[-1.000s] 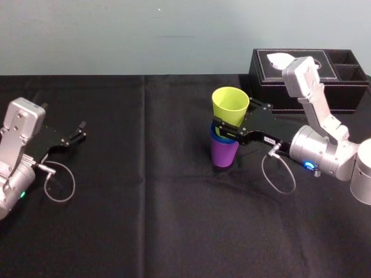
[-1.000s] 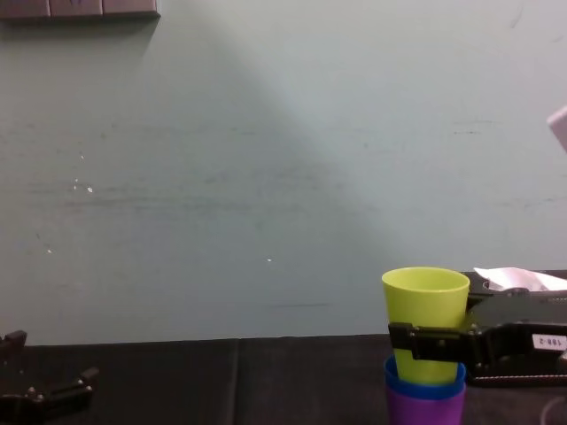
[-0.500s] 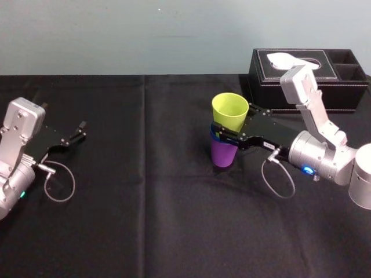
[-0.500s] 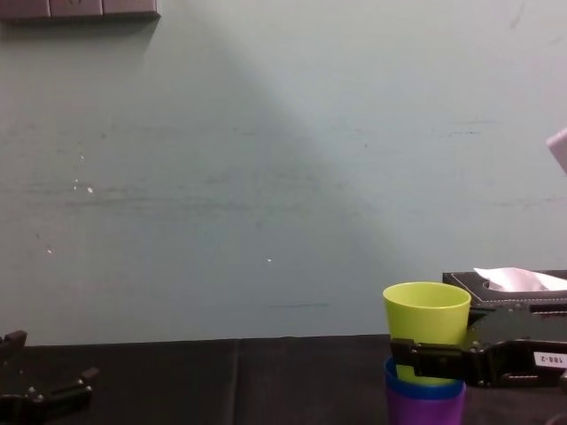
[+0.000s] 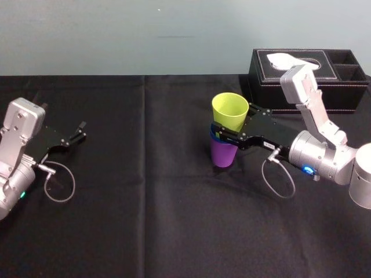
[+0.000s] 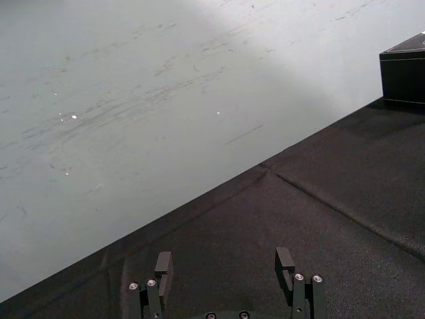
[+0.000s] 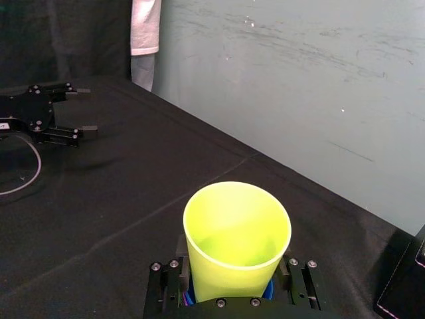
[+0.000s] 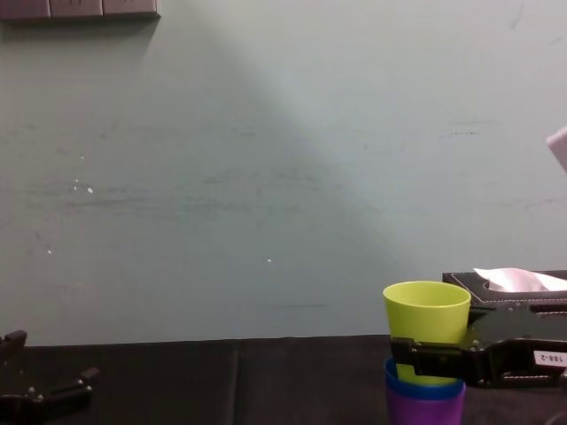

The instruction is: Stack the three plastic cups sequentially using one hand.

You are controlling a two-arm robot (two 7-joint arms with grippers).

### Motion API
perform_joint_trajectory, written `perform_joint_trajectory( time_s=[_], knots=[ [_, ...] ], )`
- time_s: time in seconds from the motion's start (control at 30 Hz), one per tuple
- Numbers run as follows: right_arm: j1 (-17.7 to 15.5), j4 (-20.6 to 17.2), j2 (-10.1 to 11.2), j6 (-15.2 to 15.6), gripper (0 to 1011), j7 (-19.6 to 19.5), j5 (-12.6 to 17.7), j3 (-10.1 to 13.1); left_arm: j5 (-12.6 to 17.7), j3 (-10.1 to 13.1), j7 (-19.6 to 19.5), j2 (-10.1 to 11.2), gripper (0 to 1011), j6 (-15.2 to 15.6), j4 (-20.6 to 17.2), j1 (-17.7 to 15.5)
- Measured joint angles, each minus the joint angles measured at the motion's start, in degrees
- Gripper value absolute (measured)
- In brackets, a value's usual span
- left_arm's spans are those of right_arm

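Way off to the left of the tissue box (image 5: pixel 324 92), the left gripper (image 5: pixel 82 131) sits idle with its fingers apart, which makes sense for a one-hand job. Just front-left of the box, the right gripper (image 5: pixel 231 125) is clamped on the yellow-green cup (image 5: pixel 230 110), seating it in the blue cup (image 5: pixel 214 138), which is nested in the purple cup (image 5: pixel 223 154). I'd guess letting go is what's left. Count: three cups, two grippers, one box.

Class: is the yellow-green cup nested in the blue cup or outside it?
Nested: the yellow-green cup sits inside the blue cup, itself in the purple cup; the right gripper grips it, the left gripper parked, open.
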Motion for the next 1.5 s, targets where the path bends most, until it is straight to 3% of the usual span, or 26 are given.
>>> perform_joint_trajectory(
  time_s=[0.13,0.43,0.9,1.03,1.23,1.5],
  knots=[
    [0.00,-0.02,0.00,0.02,769,-0.01,0.00,0.02,0.00,0.00,0.00,0.00,1011,0.00,0.00,0.00],
    [0.00,-0.07,0.00,0.06,993,-0.04,0.00,0.04,0.00,0.00,0.00,0.00,1011,0.00,0.00,0.00],
    [-0.70,-0.97,0.17,-0.03,1004,-0.68,0.03,0.51,0.00,0.00,0.00,0.00,1012,0.00,0.00,0.00],
    [-3.39,-3.83,0.93,-0.46,1004,-1.90,1.41,2.74,0.00,0.00,0.00,0.00,1011,0.00,0.00,0.00],
    [-10.29,-9.84,3.11,-2.52,1004,-4.61,4.25,8.24,0.00,0.00,0.00,0.00,1011,0.00,0.00,0.00],
    [-16.76,-11.86,4.22,-6.01,1004,-8.79,2.53,13.34,0.00,0.00,0.00,0.00,1011,0.00,0.00,0.00]
  ],
)
